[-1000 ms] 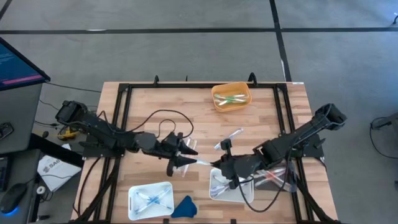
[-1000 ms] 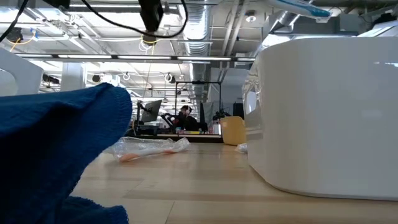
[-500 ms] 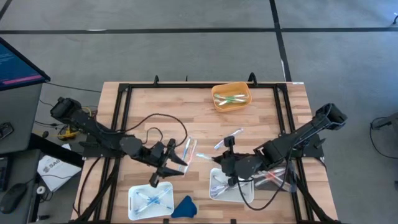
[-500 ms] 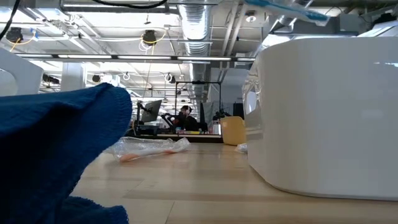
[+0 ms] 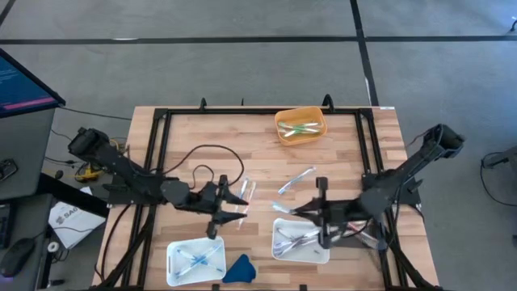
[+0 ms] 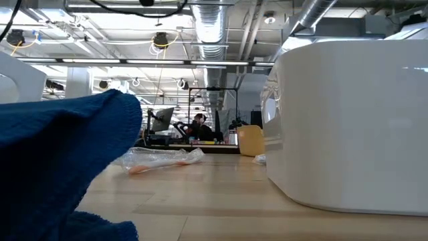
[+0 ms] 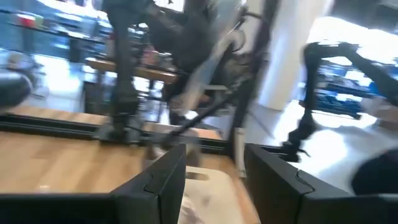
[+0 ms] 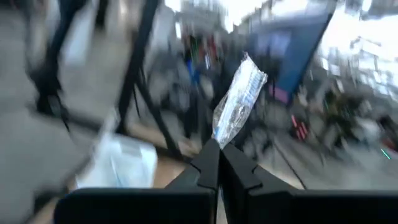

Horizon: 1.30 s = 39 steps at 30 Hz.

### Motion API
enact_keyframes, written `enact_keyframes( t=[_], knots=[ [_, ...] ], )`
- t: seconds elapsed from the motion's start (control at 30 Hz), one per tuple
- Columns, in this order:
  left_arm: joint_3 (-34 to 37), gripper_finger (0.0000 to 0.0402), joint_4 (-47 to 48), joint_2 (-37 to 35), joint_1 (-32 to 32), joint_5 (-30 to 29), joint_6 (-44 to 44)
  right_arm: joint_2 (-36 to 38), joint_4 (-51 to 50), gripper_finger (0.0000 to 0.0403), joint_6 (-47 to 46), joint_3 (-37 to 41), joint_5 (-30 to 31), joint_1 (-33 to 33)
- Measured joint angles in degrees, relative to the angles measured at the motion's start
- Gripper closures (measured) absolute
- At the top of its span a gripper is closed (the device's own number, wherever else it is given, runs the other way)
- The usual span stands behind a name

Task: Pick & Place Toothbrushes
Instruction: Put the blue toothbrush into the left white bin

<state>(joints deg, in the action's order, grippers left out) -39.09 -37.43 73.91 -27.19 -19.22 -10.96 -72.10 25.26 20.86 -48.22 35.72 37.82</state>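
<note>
The right gripper [image 8: 217, 155] is pinching a wrapped toothbrush [image 8: 239, 99] above the white tray [image 5: 300, 242] at five o'clock; the left gripper [image 5: 234, 206] is spread, empty — loose toothbrushes [image 5: 297, 179] are waiting mid-worktop.

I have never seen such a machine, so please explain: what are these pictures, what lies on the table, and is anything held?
It is a robot with two dark arms at a wooden table. One picture looks straight down, one looks level from the tabletop, and two come from cameras on the wrists. On the table are an orange tray, two white trays holding toothbrushes, a blue cloth, and loose wrapped toothbrushes. The right hand is shut on a wrapped toothbrush above the right white tray. The left hand is open and holds nothing, near the table's middle.
</note>
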Motion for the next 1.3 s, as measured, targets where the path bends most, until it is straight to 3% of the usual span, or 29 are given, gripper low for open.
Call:
enact_keyframes(
  t=[0.17, 0.3, 0.5, 0.7, 0.8, 1.03, 1.3],
  knots=[
    [0.0, 0.0245, -12.92, 8.74, 2.03, -1.6, 1.72, 1.43, 24.71, 0.0403, 2.62, 9.1, -7.45, -1.47],
    [0.0, 0.0245, -26.59, 15.51, 4.28, -1.8, 0.35, 0.19, 34.23, 0.0403, 4.91, 12.17, -8.82, -2.06],
    [-0.69, 0.0245, -33.35, 17.88, 7.25, 0.2, -9.86, -0.37, 35.34, 0.0403, 5.25, 12.17, -9.82, -2.13],
    [-4.42, 0.0259, -33.41, 23.09, 8.54, 7.66, -10.72, -0.37, 35.32, 0.0403, 4.58, 12.17, -12.09, -2.77],
    [-8.7, 0.027, -33.48, 28.0, 8.54, 7.66, -8.38, -0.37, 35.66, 0.0403, 4.31, 12.17, -12.13, -2.75],
    [-19.84, 0.0294, -33.86, 36.24, 8.87, 7.34, 6.25, -0.37, 35.5, 0.0403, 4.95, 12.15, -11.96, -2.73],
    [-21.68, 0.0298, -33.62, 37.66, 9.06, 6.59, 7.69, -0.38, 32.89, 0.0403, 6.59, 12.11, -7.61, -3.33]
  ],
)
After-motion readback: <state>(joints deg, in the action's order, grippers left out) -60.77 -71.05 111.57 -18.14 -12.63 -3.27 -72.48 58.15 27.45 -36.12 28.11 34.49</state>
